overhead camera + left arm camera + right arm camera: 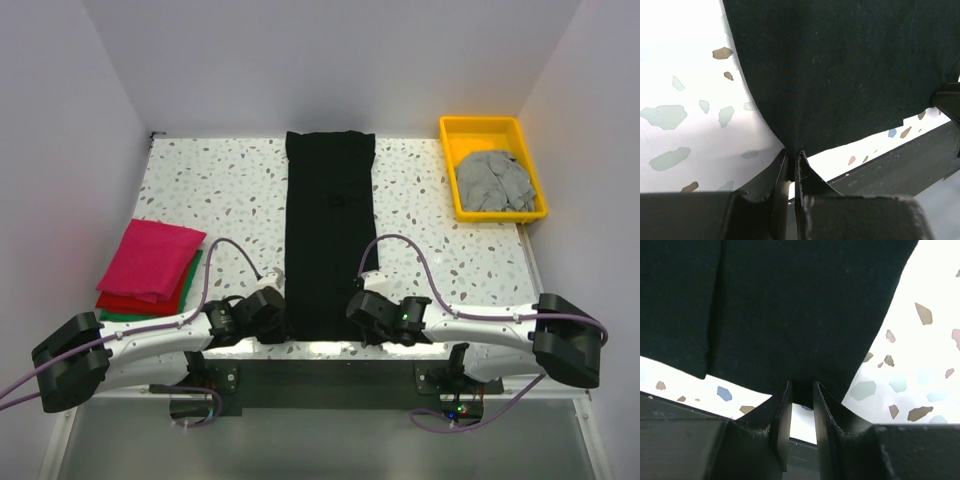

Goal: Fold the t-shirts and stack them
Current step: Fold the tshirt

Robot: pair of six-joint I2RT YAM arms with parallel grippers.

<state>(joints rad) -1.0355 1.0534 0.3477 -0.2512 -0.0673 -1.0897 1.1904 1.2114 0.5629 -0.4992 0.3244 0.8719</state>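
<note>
The black t-shirt (330,230) lies as a long narrow strip down the middle of the table, from the far edge to the near edge. My left gripper (283,318) is shut on its near left corner (840,75), the cloth puckering into the jaws (792,157). My right gripper (352,307) is closing on the near right corner (790,305); its jaws (802,390) stand a little apart with the hem between them. The magenta t-shirt (150,255) lies folded on top of the red one (130,300) and the green one (192,283) at the left. The grey t-shirt (492,180) lies crumpled in the tray.
The yellow plastic tray (480,123) stands at the far right corner. White walls close in the left, far and right sides. The near table edge and the dark base rail (900,170) lie just on the near side of both grippers.
</note>
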